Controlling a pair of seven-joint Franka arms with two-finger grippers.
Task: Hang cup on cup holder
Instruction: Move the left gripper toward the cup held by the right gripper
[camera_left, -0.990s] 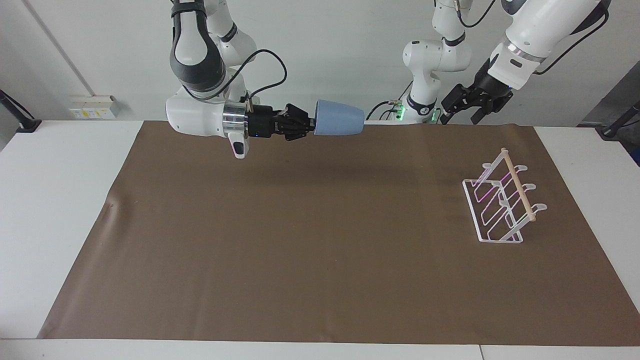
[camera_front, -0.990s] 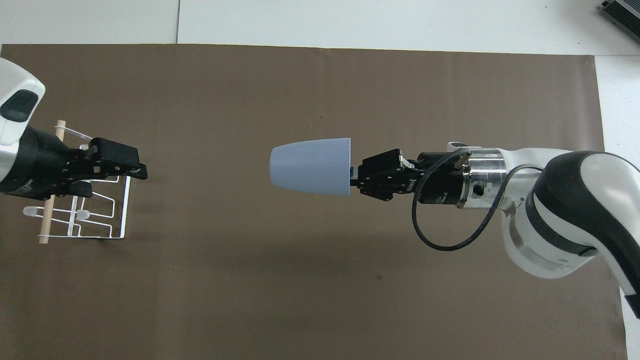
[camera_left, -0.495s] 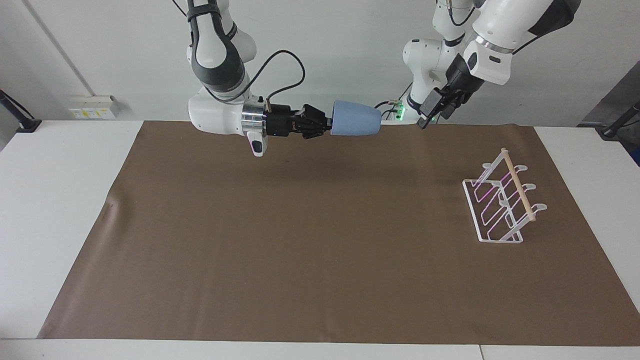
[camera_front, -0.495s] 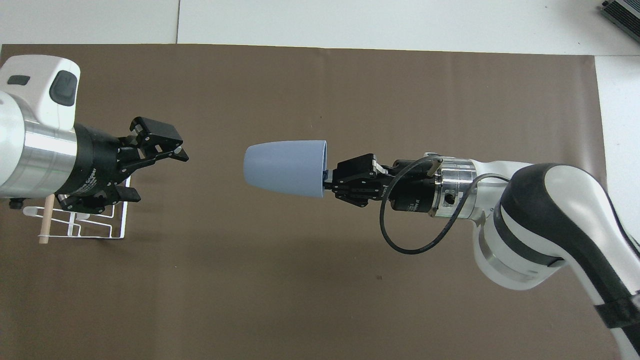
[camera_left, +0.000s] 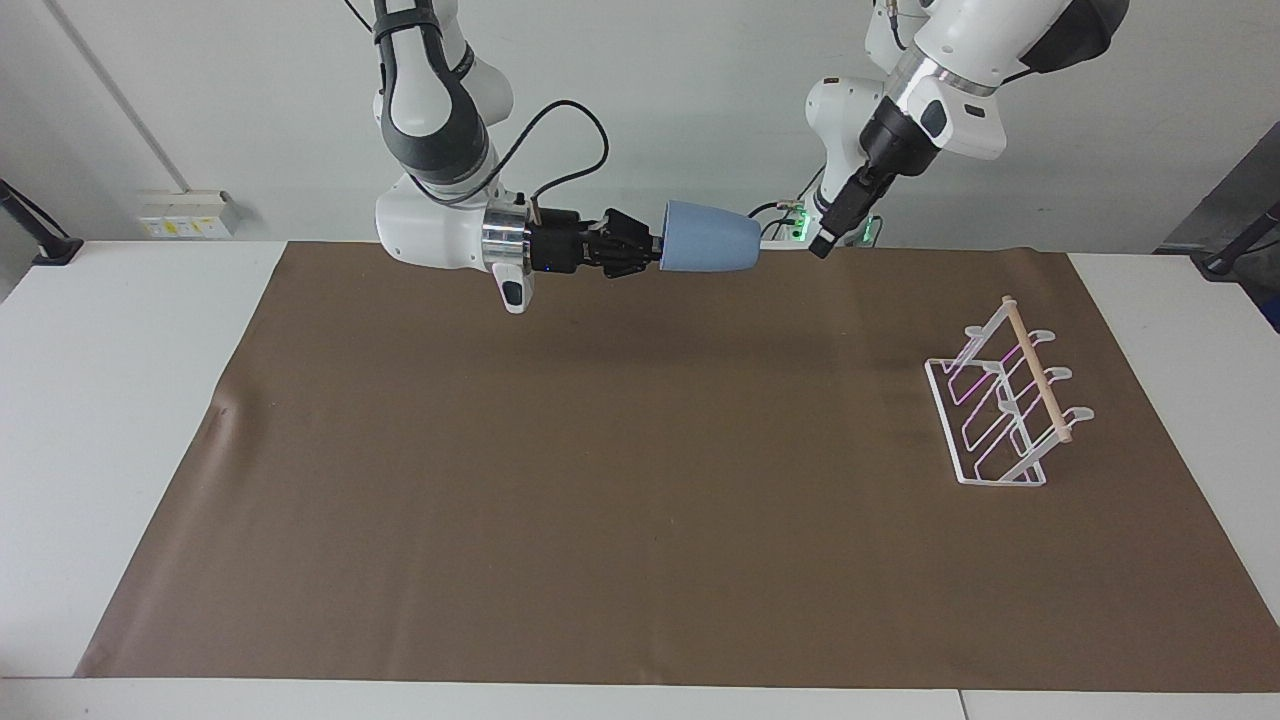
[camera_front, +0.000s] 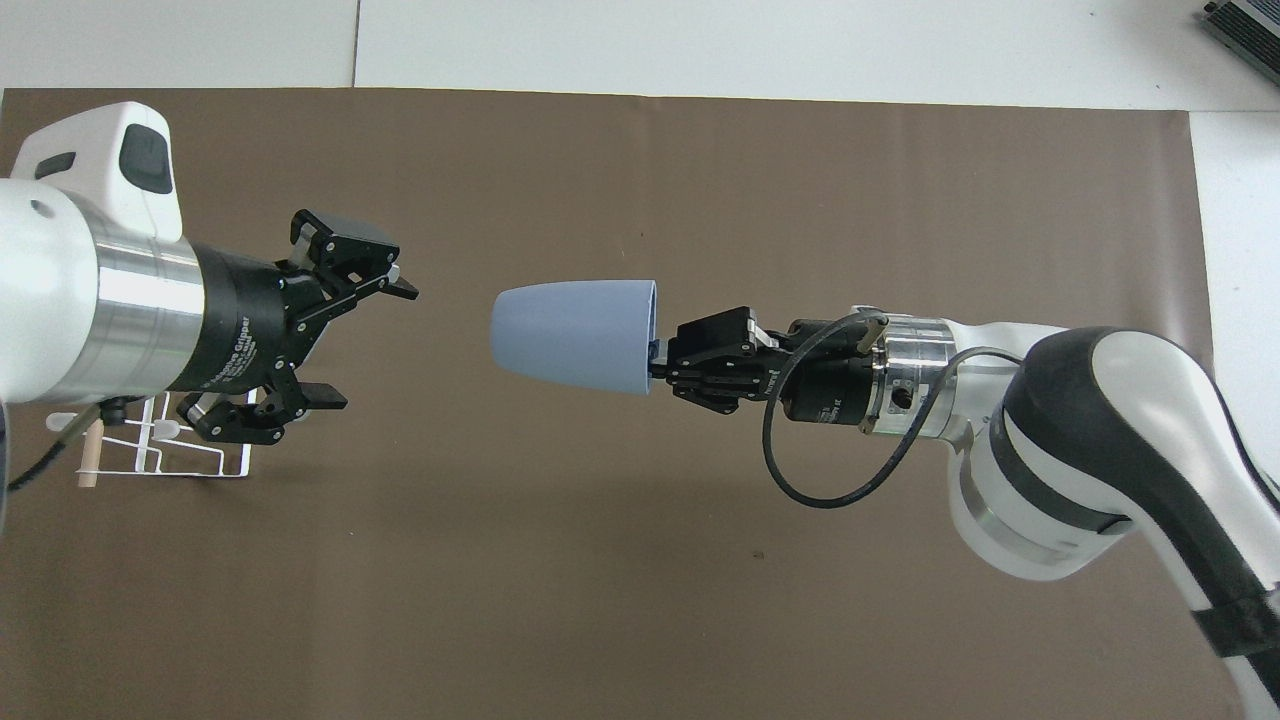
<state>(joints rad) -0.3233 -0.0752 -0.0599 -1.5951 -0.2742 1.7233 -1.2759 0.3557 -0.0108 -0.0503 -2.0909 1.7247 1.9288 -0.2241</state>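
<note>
- Blue cup (camera_left: 708, 238) held sideways in my right gripper (camera_left: 640, 248), clamped at its rim, up in the air over the middle of the mat.
- My left gripper (camera_front: 340, 335) faces the cup's base w/ fingers spread, not touching.
- Cup holder (camera_left: 1005, 405) sits empty nr the left arm's end; handover & hanging both left.

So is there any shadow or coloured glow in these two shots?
Facing view: a soft shadow lies on the brown mat under the cup, and the cup holder wires glow pink. Overhead view: the left gripper hides part of the holder; no pink shows.
</note>
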